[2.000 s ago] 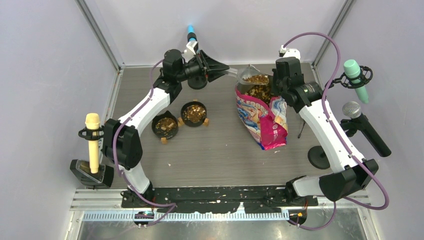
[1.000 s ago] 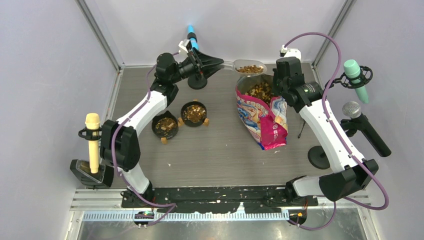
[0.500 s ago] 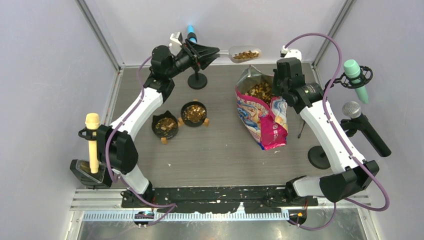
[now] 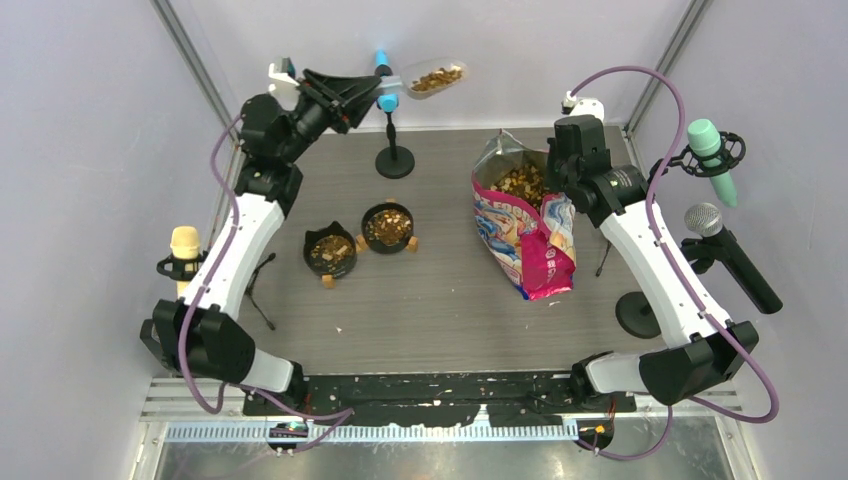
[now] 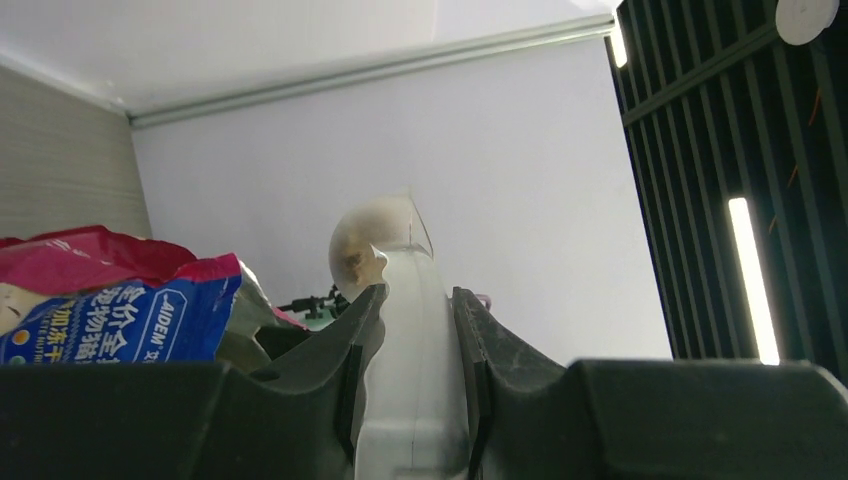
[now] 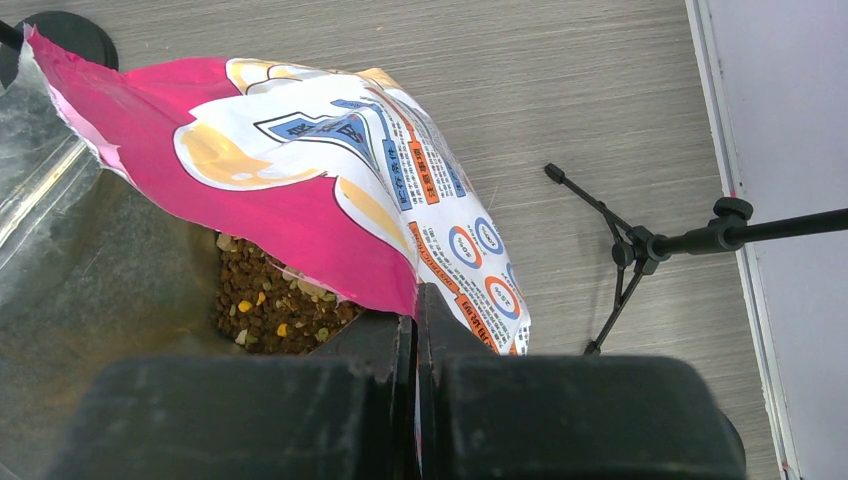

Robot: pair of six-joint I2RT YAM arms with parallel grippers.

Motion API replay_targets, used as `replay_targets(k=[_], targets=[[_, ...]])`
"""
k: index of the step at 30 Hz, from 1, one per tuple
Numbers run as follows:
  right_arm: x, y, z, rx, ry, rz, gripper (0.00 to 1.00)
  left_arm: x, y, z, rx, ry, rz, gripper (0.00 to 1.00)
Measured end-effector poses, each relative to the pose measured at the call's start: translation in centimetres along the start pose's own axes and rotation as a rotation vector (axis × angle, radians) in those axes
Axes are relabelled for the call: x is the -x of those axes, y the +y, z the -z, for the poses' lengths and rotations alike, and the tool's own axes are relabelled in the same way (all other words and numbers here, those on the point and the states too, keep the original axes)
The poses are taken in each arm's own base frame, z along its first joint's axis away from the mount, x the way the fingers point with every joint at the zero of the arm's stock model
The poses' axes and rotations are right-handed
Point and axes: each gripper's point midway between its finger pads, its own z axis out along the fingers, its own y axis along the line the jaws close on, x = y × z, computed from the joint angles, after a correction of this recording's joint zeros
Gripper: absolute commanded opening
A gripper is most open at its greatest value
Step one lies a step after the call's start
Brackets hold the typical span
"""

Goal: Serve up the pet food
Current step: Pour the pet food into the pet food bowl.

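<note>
My left gripper [image 4: 385,88] is shut on the handle of a clear plastic scoop [image 4: 432,80] holding brown pet food [image 4: 437,77], raised high at the back left near the wall. In the left wrist view the scoop [image 5: 400,300] sits between my fingers. My right gripper [image 4: 556,195] is shut on the rim of the pink, white and blue bag [image 4: 525,235], holding it open; kibble [image 6: 275,300] shows inside the bag [image 6: 330,200]. Two small black bowls [image 4: 331,250] [image 4: 387,226] on the table hold kibble.
A black mic stand with a blue tip [image 4: 394,160] stands under the raised scoop. Microphones stand at the left [image 4: 185,270] and right [image 4: 712,150] edges. A tripod stand [image 6: 630,250] is beside the bag. A few stray pellets lie on the grey table [image 4: 440,300].
My left arm has lifted the filled scoop out of the bag and swung it up and to the left, toward the back wall. The right arm and bag have stayed put.
</note>
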Motion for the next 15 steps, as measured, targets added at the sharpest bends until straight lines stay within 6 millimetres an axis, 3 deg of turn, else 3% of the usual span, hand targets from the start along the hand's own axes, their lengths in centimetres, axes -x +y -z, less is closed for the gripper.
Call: replay_targets(k=[5, 15], targets=[[0.0, 0.0, 0.0, 0.000, 0.000, 0.000, 0.05, 1.6, -1.1, 3.0, 0.003, -0.090, -0.042, 0.00], [0.0, -0.2, -0.1, -0.005, 0.000, -0.004, 0.05, 2.8, 0.5, 8.5, 0.104, -0.233, -0.083, 0.00]])
